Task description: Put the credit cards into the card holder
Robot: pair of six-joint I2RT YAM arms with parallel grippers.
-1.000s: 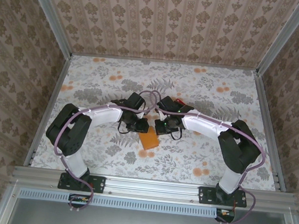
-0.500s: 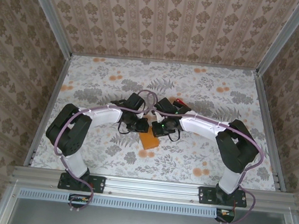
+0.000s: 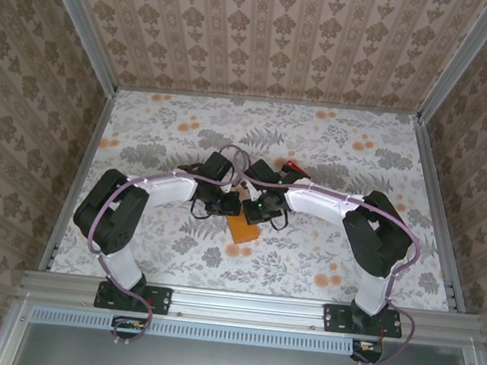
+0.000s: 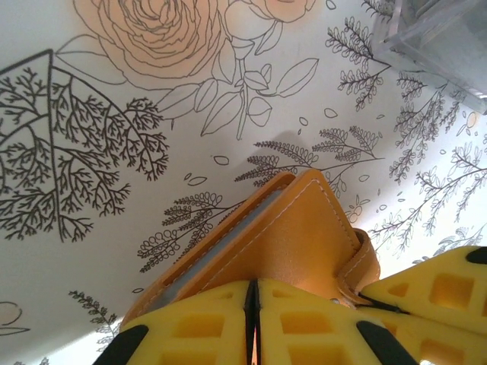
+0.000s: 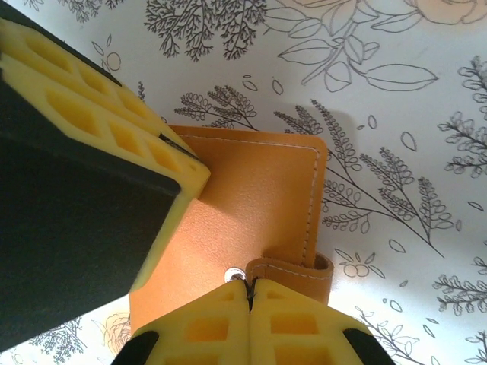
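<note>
- We see the orange card holder (image 3: 243, 228) lying on the flower-printed table (image 3: 343, 145), just below the middle of the top view, where the two arms meet over it.
- In the left wrist view the card holder sits at lower centre. One long side is slightly parted there, showing a grey lining.
- The left gripper (image 4: 253, 323) has its yellow pads pressed together with only a thin seam between them. Its tips are at the holder's near edge, and we cannot tell whether they pinch any of the leather.
- In the right wrist view the holder fills the centre, its stitched face up, with a strap tab (image 5: 293, 270) folded over its lower right edge beside a small metal snap (image 5: 237, 271).
- The right gripper (image 5: 249, 323) is clenched, pads meeting right at the snap and strap. We cannot tell whether the strap is caught between them.
- A clear plastic box (image 4: 437, 38) stands in the upper right of the left wrist view, apart from the holder.
- A small red item (image 3: 294, 165) lies beside the right arm, above the holder in the top view. It is too small for us to name.
</note>
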